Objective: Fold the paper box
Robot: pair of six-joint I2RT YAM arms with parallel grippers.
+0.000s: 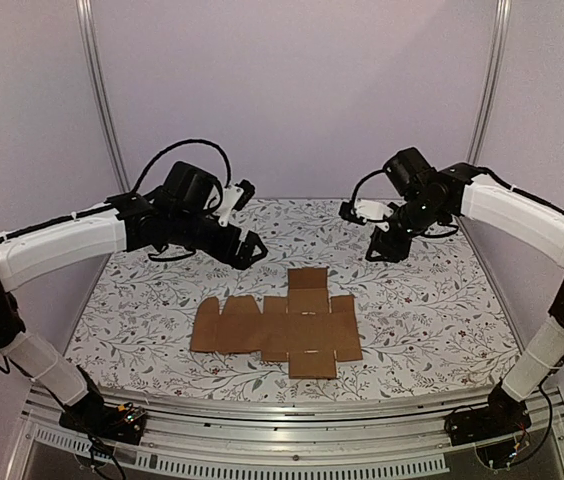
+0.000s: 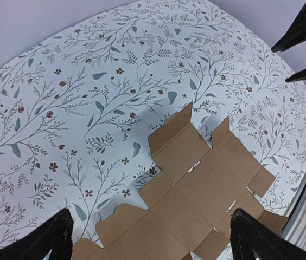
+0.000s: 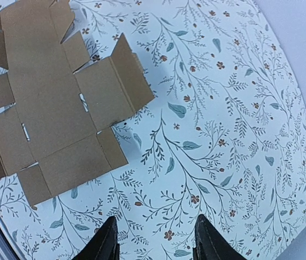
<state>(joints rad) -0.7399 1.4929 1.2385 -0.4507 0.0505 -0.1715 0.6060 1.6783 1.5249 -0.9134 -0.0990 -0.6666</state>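
0 folds done | box flat on desk | L end effector, R end effector wide apart, empty | all folding left

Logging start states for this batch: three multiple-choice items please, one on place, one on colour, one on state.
1. The paper box lies: A in a gripper; B on the table, near its middle; C on the front rail.
2. Its colour: A white; B brown; C blue.
3. Its state: A unfolded sheet; B closed cube; C crushed ball.
B: it rests there, left gripper and right gripper open, clear of it. B: plain brown card. A: panels and flaps lie spread out.
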